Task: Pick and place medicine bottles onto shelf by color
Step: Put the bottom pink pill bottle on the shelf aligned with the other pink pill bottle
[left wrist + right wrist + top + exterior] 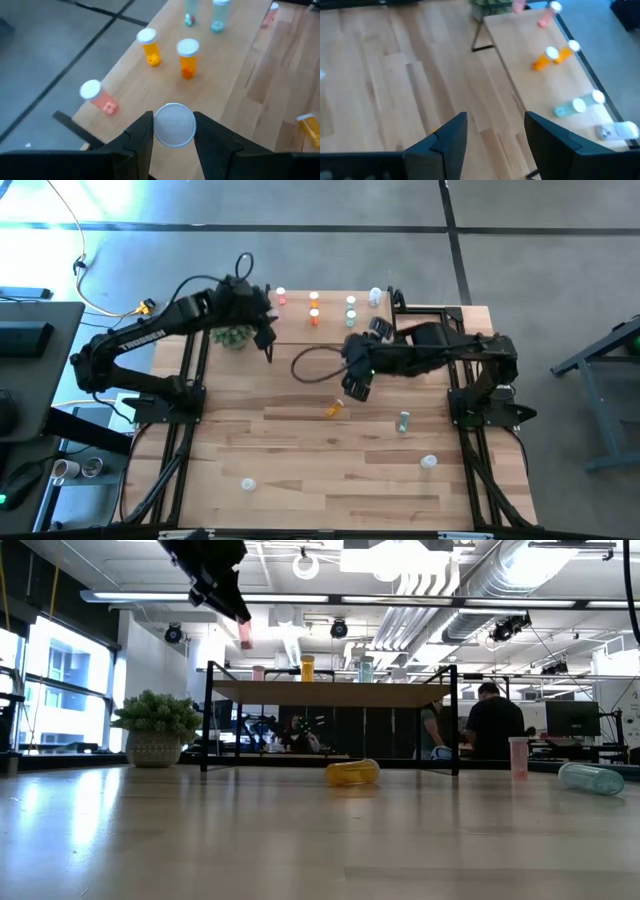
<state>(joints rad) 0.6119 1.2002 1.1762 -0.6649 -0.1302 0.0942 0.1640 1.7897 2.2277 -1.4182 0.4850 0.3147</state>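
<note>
Left hand [174, 131] grips a seemingly pink, white-capped bottle [174, 124] above the shelf [225, 95].

1. Worktop [300, 450]: light wood planks, smooth, slight sheen.
2. Shelf [330, 693]: pale wood top, thin black metal legs.
3. Bottles [187, 59]: translucent tinted plastic, glossy; caps white, matt.
4. Left end effector [174, 131]: fingers dark, matt.

Both arms are matte black and chunky-jointed, the left arm [150, 340] lettered TROSSEN in white, the right arm [440, 350] trailing a looped black cable [315, 366].
</note>
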